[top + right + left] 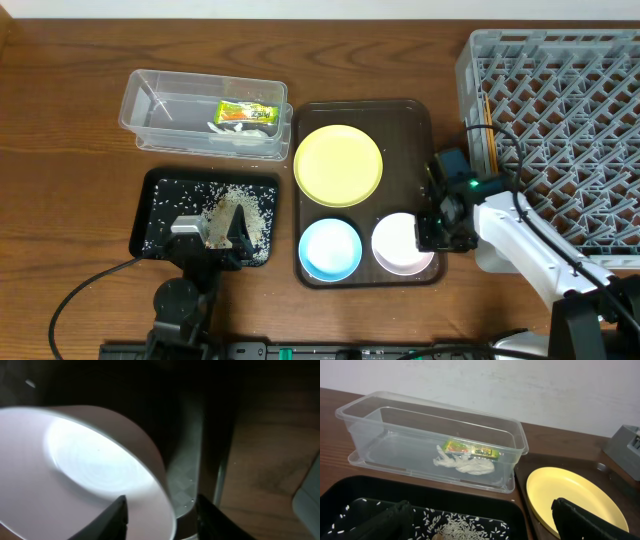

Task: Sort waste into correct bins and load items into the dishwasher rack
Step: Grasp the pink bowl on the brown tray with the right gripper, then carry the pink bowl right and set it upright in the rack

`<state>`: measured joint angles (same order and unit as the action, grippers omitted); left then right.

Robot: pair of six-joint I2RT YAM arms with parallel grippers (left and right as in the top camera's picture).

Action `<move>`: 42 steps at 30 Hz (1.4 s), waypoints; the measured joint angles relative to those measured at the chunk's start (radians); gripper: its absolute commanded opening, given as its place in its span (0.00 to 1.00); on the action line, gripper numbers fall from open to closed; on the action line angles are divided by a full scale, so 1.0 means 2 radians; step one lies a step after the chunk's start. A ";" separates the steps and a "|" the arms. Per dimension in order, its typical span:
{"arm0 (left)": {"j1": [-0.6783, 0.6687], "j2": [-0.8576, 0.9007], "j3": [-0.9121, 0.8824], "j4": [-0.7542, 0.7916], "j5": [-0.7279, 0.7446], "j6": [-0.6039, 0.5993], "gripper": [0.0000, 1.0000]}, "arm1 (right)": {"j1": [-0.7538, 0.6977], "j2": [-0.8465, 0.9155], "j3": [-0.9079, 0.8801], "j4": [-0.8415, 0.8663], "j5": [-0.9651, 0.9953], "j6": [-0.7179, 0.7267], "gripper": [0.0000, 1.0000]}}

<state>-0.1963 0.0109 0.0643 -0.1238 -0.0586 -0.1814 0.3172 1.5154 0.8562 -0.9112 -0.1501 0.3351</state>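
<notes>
The right hand (160, 506) is partly open and closing across the rim of the white bowl (75, 460); it should sink a little deeper and close firmly before lifting.

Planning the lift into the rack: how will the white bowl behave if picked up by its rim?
The white bowl looks rigid, so it probably won't flex. Its glossy surface suggests it may slip between the right gripper's fingers, which straddle the rim. Held at one edge only, it will likely tilt or swing.
</notes>
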 measured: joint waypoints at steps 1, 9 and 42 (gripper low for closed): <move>0.000 0.000 0.000 0.000 0.000 0.000 0.91 | -0.004 0.000 -0.001 0.001 -0.001 0.000 0.31; 0.000 0.000 0.000 0.000 0.000 0.000 0.91 | -0.019 0.000 -0.022 0.020 -0.027 -0.025 0.11; 0.000 0.000 0.000 0.000 0.000 0.000 0.91 | -0.030 -0.126 0.077 -0.032 0.099 -0.019 0.01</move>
<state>-0.1963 0.0109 0.0639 -0.1230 -0.0586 -0.1814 0.2565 1.2640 1.0096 -0.9752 0.0483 0.2970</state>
